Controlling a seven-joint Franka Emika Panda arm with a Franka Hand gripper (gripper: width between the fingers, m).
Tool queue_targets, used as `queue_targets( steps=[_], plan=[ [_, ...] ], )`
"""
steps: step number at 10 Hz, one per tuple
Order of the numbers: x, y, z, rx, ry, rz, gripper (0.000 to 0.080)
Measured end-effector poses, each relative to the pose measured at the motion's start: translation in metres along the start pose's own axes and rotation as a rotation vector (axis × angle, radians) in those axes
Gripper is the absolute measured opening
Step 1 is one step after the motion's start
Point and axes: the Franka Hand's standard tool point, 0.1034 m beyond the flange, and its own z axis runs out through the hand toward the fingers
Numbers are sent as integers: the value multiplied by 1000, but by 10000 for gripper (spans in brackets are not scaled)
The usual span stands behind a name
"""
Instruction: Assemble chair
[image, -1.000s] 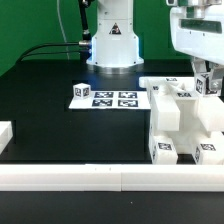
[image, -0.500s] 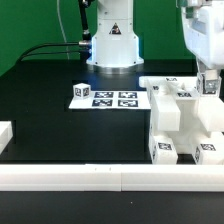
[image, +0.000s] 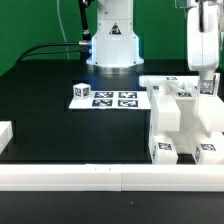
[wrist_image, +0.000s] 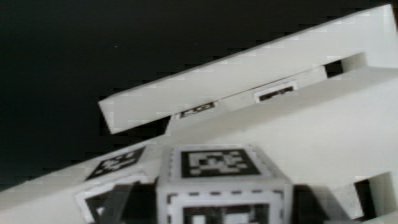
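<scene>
Standing at the exterior view's right, the chair (image: 185, 120) is a boxy white assembly on the black table (image: 70, 130), close behind the long white border rail (image: 100, 178). 2 tagged feet face the camera at its lower front, and a slab and block are stacked above them. The gripper (image: 207, 86) hangs at the upper rear corner of the assembly, beside the tagged block there. The wrist view shows a tagged white cube (wrist_image: 221, 170) sitting between the fingers, with a white slab (wrist_image: 267, 90) beyond it, so the jaws appear to be closed at a narrow setting on that cube. The marker board (image: 104, 98) lies flat near the table centre, its right edge right up against the chair.

Judged progress: most parts appear joined. One loose furniture part, a small tagged white cube, is visible on the marker board. Remaining work probably includes seating or tightening this piece.
</scene>
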Motion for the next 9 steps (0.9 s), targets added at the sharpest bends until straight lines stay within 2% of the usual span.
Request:
queue_targets(
  steps=[1, 2, 3, 4, 5, 9],
  plan=[
    [0, 0, 0, 0, 0, -25, 389],
    [0, 0, 0, -1, 1, -62, 537],
    [1, 1, 1, -6, 2, -131, 537],
    [2, 0, 1, -13, 2, -264, 624],
    [2, 0, 1, -20, 1, -401, 644],
    [0, 1, 2, -23, 6, -774, 649]
  ],
)
